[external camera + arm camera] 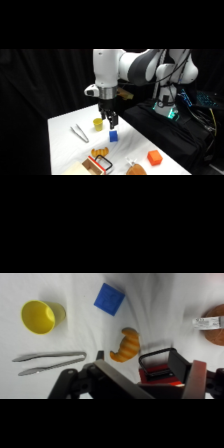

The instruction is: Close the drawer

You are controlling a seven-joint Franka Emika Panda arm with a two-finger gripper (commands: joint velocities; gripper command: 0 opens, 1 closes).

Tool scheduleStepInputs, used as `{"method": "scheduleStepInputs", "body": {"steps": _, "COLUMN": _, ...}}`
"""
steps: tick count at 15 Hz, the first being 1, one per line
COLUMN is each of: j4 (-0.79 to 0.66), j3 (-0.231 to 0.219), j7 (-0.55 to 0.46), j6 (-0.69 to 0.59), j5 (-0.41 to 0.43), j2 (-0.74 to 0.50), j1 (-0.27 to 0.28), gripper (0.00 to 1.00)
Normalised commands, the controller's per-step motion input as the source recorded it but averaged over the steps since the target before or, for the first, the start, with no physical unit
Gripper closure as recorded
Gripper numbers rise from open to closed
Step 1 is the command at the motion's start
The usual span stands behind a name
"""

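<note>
The drawer sits at the table's front edge, its red-orange front panel and black wire loop handle facing the table's middle; it looks pulled out from a light-wood box. My gripper hangs well above the table, farther back, between a yellow cup and a blue cube, touching nothing. In the wrist view the drawer's red front and handle lie low in the picture between my two spread fingers. The gripper is open and empty.
A yellow cup, a blue cube, metal tongs and a croissant lie around the drawer. An orange cube and a brown wrapped item are at the right.
</note>
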Motion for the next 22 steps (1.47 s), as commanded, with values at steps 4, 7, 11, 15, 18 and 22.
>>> {"method": "scheduleStepInputs", "body": {"steps": 4, "j4": 0.2, "j3": 0.03, "j7": -0.08, "j6": 0.2, "j5": 0.104, "j2": 0.19, "j1": 0.021, "gripper": 0.0}}
{"method": "scheduleStepInputs", "body": {"steps": 7, "j4": 0.25, "j3": 0.042, "j7": -0.16, "j6": 0.22, "j5": 0.173, "j2": 0.25, "j1": 0.023, "gripper": 0.0}}
{"method": "scheduleStepInputs", "body": {"steps": 11, "j4": 0.27, "j3": 0.037, "j7": -0.16, "j6": 0.17, "j5": 0.165, "j2": 0.29, "j1": 0.04, "gripper": 0.0}}
{"method": "scheduleStepInputs", "body": {"steps": 15, "j4": 0.23, "j3": 0.03, "j7": -0.19, "j6": 0.13, "j5": 0.156, "j2": 0.25, "j1": 0.031, "gripper": 0.0}}
{"method": "scheduleStepInputs", "body": {"steps": 18, "j4": 0.21, "j3": 0.027, "j7": -0.24, "j6": 0.16, "j5": 0.157, "j2": 0.23, "j1": 0.003, "gripper": 0.0}}
{"method": "scheduleStepInputs", "body": {"steps": 22, "j4": 0.2, "j3": 0.007, "j7": -0.21, "j6": 0.17, "j5": 0.126, "j2": 0.24, "j1": 0.003, "gripper": 0.0}}
